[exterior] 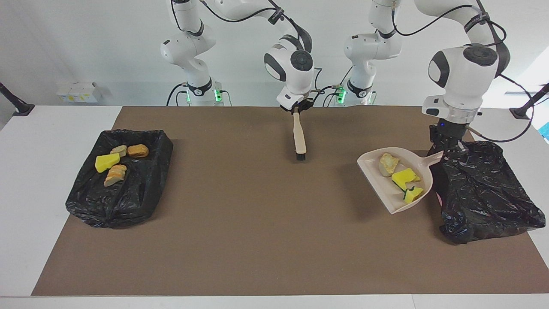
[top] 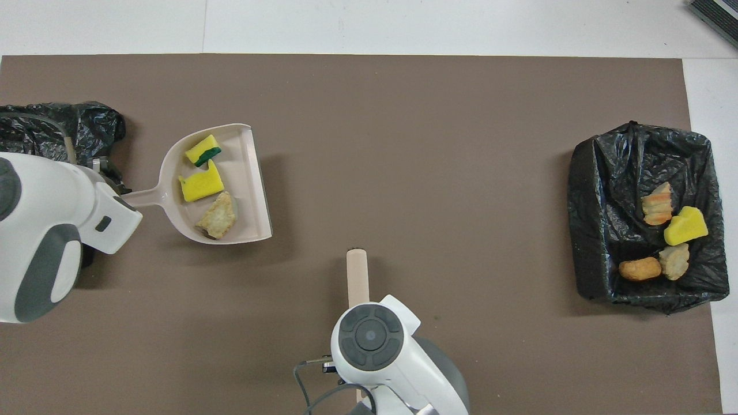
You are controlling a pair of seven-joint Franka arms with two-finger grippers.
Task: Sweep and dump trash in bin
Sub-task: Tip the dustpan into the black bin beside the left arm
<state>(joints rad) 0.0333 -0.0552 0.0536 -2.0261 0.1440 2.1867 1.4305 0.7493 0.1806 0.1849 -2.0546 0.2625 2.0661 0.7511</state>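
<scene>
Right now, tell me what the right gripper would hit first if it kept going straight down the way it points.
The right gripper points down, shut on the brush that hangs below it. Going straight down, the brush's bristles would meet the bare brown mat first; no trash lies under it, though the remaining gap is hard to judge.
</scene>
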